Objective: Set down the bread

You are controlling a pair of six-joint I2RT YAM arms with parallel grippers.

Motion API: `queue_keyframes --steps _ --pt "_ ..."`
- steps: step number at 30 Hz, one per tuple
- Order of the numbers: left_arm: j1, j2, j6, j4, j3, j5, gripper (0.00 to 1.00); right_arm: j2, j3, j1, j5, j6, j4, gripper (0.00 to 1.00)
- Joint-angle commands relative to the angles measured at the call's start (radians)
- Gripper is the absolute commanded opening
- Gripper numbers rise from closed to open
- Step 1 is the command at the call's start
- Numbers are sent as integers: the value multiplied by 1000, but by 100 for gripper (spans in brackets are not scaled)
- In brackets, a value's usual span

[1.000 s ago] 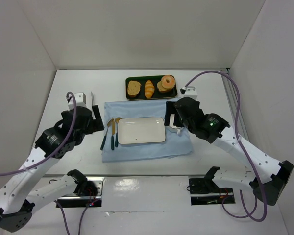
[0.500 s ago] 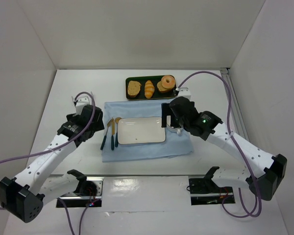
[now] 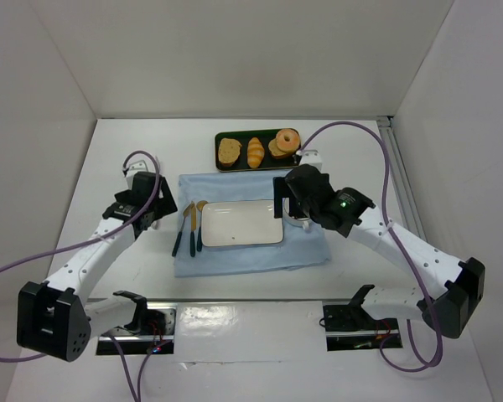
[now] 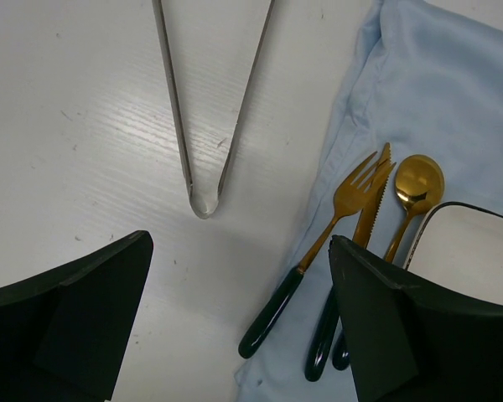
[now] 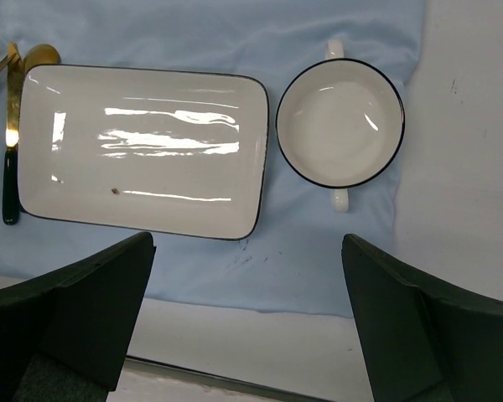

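The bread [image 3: 255, 152] is a golden-orange ridged roll lying in the middle of a dark tray [image 3: 220, 163] at the back of the table, between a toast slice [image 3: 229, 151] and a donut [image 3: 287, 141]. My left gripper [image 3: 161, 209] [image 4: 239, 243] is open and empty, above the table by the blue cloth's left edge, far from the bread. My right gripper [image 3: 278, 199] [image 5: 247, 243] is open and empty, above the right end of the white rectangular plate [image 3: 241, 222] [image 5: 142, 146], in front of the tray.
A blue cloth [image 3: 243, 255] [image 5: 318, 268] holds the plate, a white bowl [image 5: 339, 121] to its right, and a gold fork [image 4: 339, 213], knife and spoon [image 4: 415, 188] to its left. Metal tongs [image 4: 203, 193] lie on the bare table left of the cloth.
My left arm has stretched out and its gripper has come down by the cloth's left edge. My right gripper has shifted a little left and back over the plate's right end.
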Motion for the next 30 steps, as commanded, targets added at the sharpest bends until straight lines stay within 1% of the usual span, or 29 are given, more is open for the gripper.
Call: queue_keyframes --steps 1,6,18,23,29,30 --pt "21 9 23 71 1 43 100 0 55 9 21 -13 41 100" --pt "30 18 32 71 1 63 100 -10 21 9 12 -4 63 100" --pt "50 36 32 99 -50 94 100 0 7 9 -8 6 86 100" --pt "59 113 23 121 -50 94 100 33 18 0 -8 6 76 100" --pt "102 200 14 139 -19 103 100 42 27 0 -8 -4 76 100" --pt "123 220 14 139 -19 103 100 42 27 -9 -8 -4 76 100"
